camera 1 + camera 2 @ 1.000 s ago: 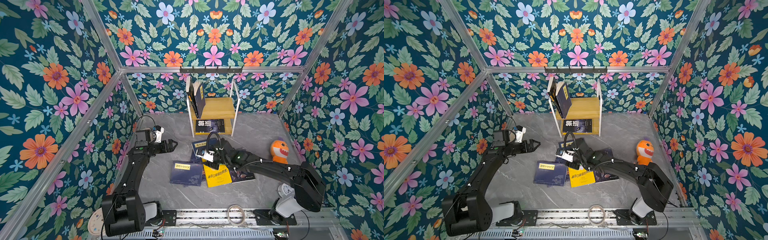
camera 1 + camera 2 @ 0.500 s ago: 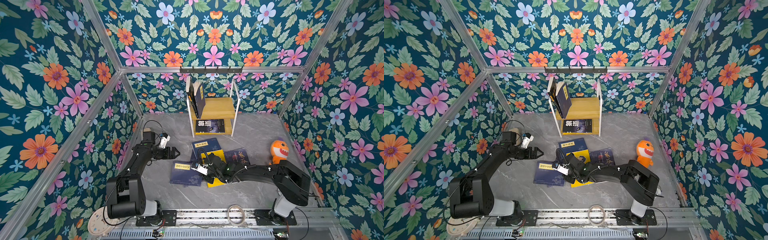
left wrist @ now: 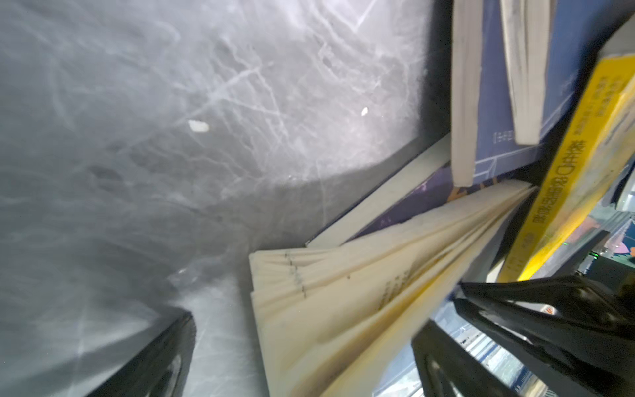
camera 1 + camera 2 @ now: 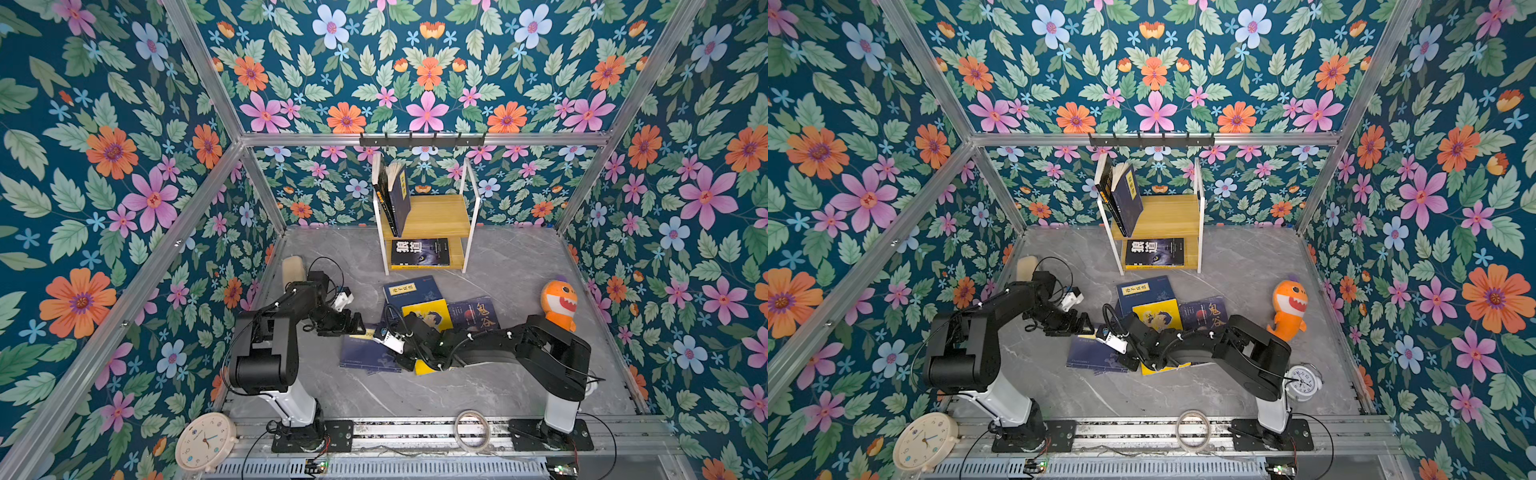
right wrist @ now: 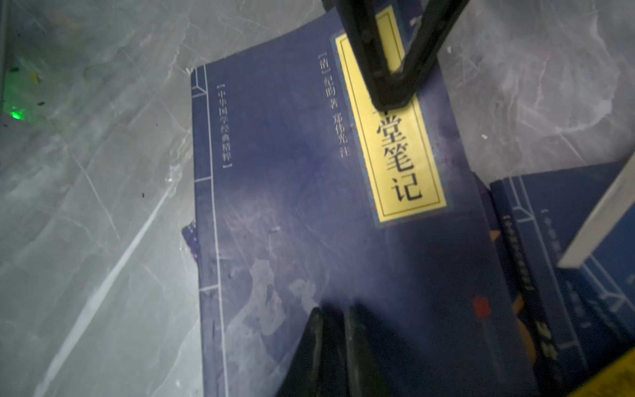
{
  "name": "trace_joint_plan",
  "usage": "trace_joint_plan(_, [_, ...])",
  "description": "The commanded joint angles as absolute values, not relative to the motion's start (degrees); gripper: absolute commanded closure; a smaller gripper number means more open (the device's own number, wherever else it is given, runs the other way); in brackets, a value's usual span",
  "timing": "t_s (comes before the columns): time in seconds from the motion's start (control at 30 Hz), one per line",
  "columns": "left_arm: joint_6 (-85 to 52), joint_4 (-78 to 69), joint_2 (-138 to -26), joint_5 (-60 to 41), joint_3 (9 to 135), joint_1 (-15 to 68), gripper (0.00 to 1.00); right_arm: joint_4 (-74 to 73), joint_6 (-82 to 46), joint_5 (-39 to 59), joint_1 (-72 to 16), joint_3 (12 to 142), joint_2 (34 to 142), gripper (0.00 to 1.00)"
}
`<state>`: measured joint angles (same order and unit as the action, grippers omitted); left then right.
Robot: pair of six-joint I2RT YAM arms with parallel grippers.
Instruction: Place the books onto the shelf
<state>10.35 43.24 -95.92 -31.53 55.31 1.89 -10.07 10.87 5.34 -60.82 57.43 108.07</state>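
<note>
A navy book with a yellow label point(image 4: 361, 353) point(image 5: 309, 206) lies on the grey floor, front of a loose pile. My right gripper point(image 5: 331, 319) point(image 4: 401, 357) is shut, its tips resting on that cover. My left gripper point(image 4: 357, 326) point(image 3: 305, 326) is open and straddles the book's far edge, where the pages point(image 3: 343, 292) fan apart. One of its fingers point(image 5: 391, 68) lies over the label. Another navy book point(image 4: 409, 291), a yellow one point(image 4: 428, 313) and a dark one point(image 4: 476, 316) lie behind. The shelf point(image 4: 440, 212) holds leaning books point(image 4: 395, 199) and a wolf-face book point(image 4: 419, 251).
An orange shark plush point(image 4: 559, 301) stands at the right. A cream clock point(image 4: 205, 440) and a tape ring point(image 4: 473, 430) lie by the front rail. A small alarm clock point(image 4: 1304, 380) sits behind the right arm. A black hook rail point(image 4: 422, 141) runs above the shelf.
Both arms have come down toward the front navy book. The right gripper slid front-left onto its cover and closed. The left gripper moved down to the book's edge and stayed open.
</note>
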Motion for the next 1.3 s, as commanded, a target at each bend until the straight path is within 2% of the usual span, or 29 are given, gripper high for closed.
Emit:
trace_joint_plan(0.0, [9.46, 43.38, -96.80, -34.96, 54.77, 1.92, 0.06, -5.74, 9.67, 3.79, -61.29, 56.62, 110.20, 0.86])
trace_joint_plan(0.1, [9.98, 43.52, -96.13, -37.10, 55.08, 2.36, 0.14, -7.28, 8.98, 3.42, -61.44, 56.18, 111.44, 0.86])
trace_joint_plan(0.27, [10.38, 44.21, -93.86, -38.82, 55.72, 2.64, 0.40, -8.79, 8.70, 3.44, -61.52, 56.05, 112.95, 0.86])
trace_joint_plan(0.4, [10.01, 44.71, -91.26, -37.73, 55.90, 2.64, 0.51, -9.40, 9.13, 3.00, -61.51, 55.91, 113.37, 0.86])
trace_joint_plan(0.47, [10.03, 45.17, -89.70, -37.74, 56.20, 2.64, 0.59, -9.40, 9.23, 2.93, -61.52, 55.82, 113.31, 0.86])
trace_joint_plan(0.7, [9.82, 45.44, -87.67, -37.91, 56.60, 2.64, 1.00, -10.17, 9.66, 2.18, -61.57, 55.66, 111.85, 0.85])
trace_joint_plan(0.9, [8.55, 45.92, -85.29, -38.81, 58.06, 2.46, 1.00, -9.44, 8.97, 0.33, -61.62, 55.44, 105.05, 0.79])
trace_joint_plan(1.27, [-0.01, 48.10, -82.18, -42.04, 64.32, -0.58, 1.00, -2.66, 8.58, -10.12, -64.00, 59.60, 95.54, 0.40])
